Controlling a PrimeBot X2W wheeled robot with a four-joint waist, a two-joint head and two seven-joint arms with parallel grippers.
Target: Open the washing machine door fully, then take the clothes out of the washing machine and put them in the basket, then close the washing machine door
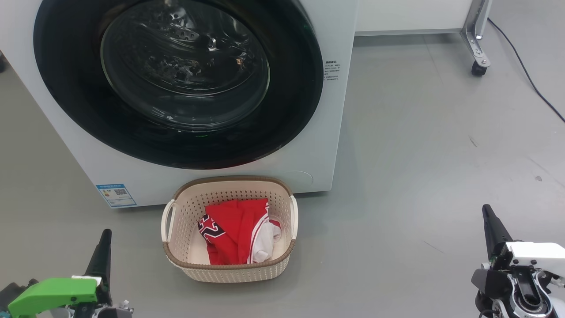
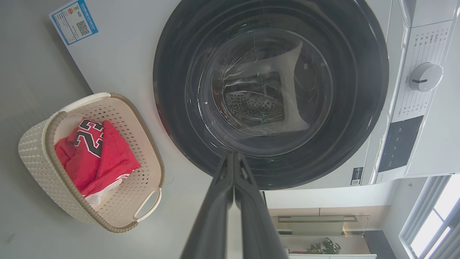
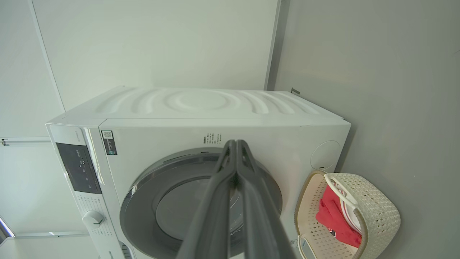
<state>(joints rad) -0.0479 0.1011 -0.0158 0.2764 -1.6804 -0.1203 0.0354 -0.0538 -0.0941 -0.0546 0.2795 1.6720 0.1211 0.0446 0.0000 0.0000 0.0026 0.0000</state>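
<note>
On my screen the washing machine (image 1: 340, 110) is white, its door (image 1: 62, 97) has a glossy black rim, and the label (image 1: 116, 195) is blue. The basket (image 1: 229, 273) is cream, perforated, with a brown woven rim. The clothes (image 1: 234, 238) are red with white stripes and a black-and-white number.

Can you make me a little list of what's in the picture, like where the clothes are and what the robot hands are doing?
washer: white, standing on the grey floor
door: shut, black ring with a glass middle
inside washer: no red clothes seen through the glass
basket: cream, on the floor right in front of the washer
clothes: red and white, in the basket, a number print showing
left gripper: shut, holding nothing, apart from the basket
right gripper: shut, holding nothing, far off to the basket's right
</note>
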